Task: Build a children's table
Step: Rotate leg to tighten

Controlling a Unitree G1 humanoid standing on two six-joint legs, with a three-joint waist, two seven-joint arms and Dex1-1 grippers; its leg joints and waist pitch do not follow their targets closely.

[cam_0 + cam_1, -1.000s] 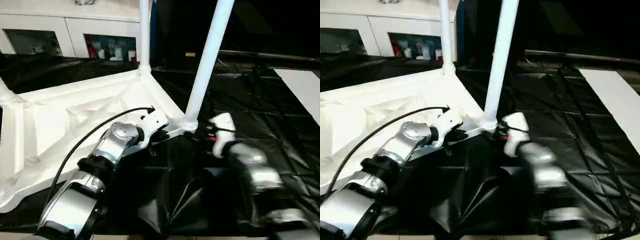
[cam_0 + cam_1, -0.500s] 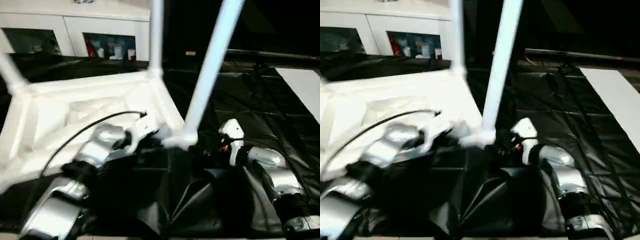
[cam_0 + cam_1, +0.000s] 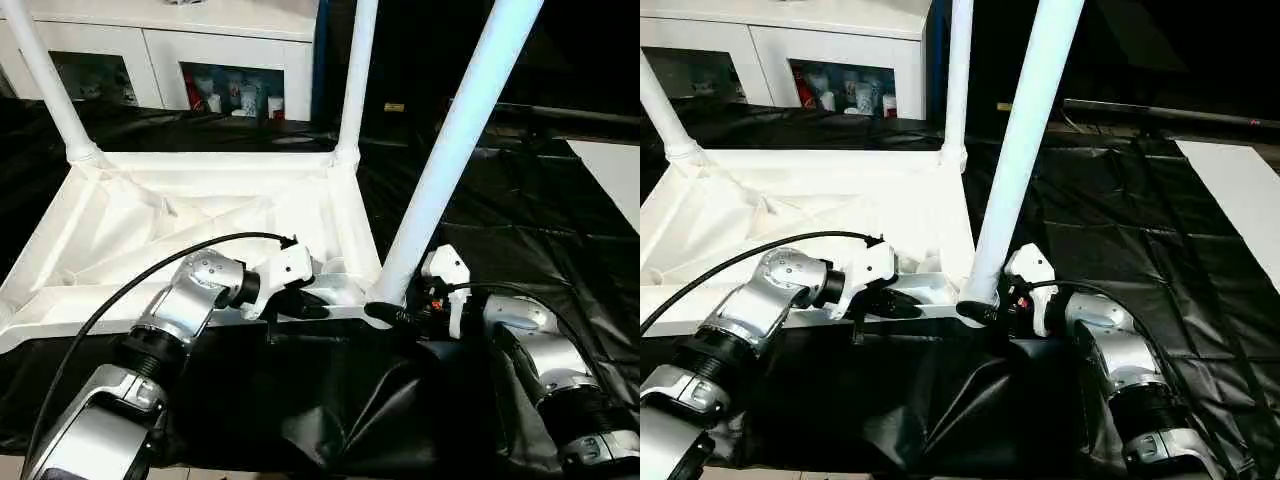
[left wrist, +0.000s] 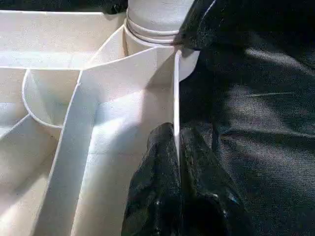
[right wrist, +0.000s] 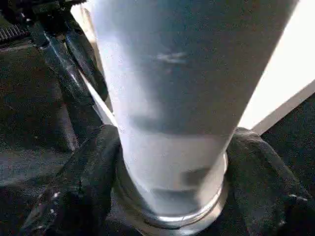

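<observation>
While the large white plastic rectangular table top [image 3: 190, 225] lies upside down on the black crinkled plastic sheet [image 3: 520, 220] that covers the floor, its ribbed underside faces up and three long white tapered tube legs stand in its round corner sockets. The nearest leg [image 3: 455, 150] rises from the near right corner of the top, leaning slightly to the right; a second leg [image 3: 355, 80] stands at the far right corner, and a third leg [image 3: 45, 85] stands at the far left corner, tilted a little to the left. Behind the top, along the far edge of the sheet, stands a white cabinet with glass doors [image 3: 230, 70], with small items inside that are too small to tell apart.

The left pincer [image 4: 176, 147] is pressed together on the thin upright rim wall of the top, along its near edge just beside the near right corner; one black finger [image 4: 155, 162] lies inside the rim and the other outside it. A black cable [image 3: 150, 270] loops over the silver left forearm. The right pincer [image 5: 170, 162] sits at the foot of the nearest leg where it enters the socket, its black fingers [image 5: 83, 182] spread on either side of the tube and lying against it.
</observation>
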